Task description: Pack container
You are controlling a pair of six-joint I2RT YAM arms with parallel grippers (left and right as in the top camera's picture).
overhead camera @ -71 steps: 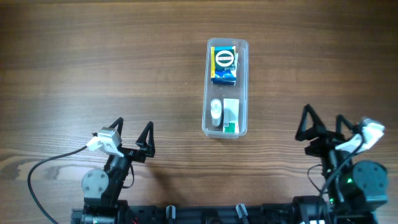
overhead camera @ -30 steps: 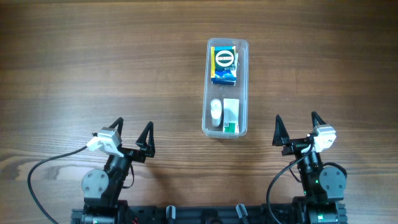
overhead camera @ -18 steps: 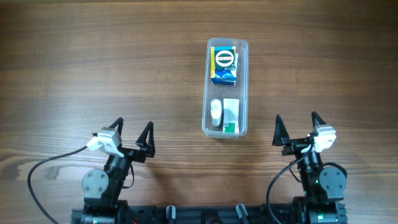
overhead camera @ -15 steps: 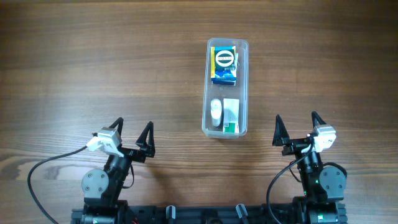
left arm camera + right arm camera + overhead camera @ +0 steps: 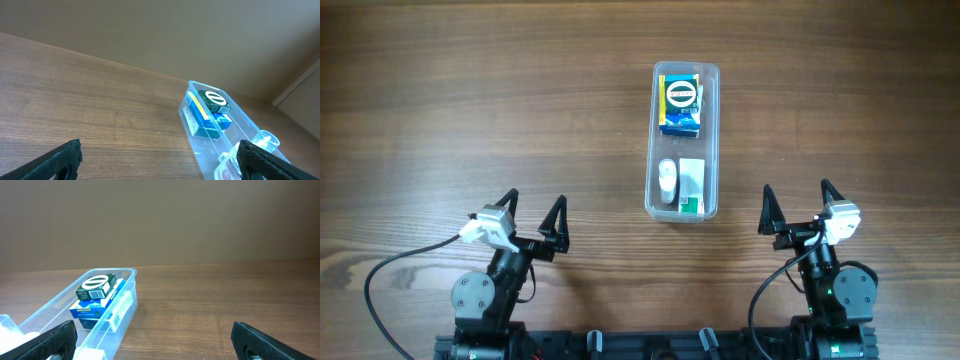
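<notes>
The clear plastic container (image 5: 712,140) lies lengthwise at the table's middle right. Inside it are a dark green box on a blue box (image 5: 681,105) at the far end, and a small clear bottle (image 5: 667,182) beside a white and green box (image 5: 692,186) at the near end. My left gripper (image 5: 533,218) is open and empty near the front edge, left of the container. My right gripper (image 5: 796,208) is open and empty near the front edge, right of the container. The container shows in the left wrist view (image 5: 197,140) and in the right wrist view (image 5: 120,317).
The table is bare brown wood (image 5: 480,110) around the container. A plain wall (image 5: 165,220) stands behind the table's far edge.
The right arm moved left and settled in front of the table's right side. Over the last second nothing has moved.
</notes>
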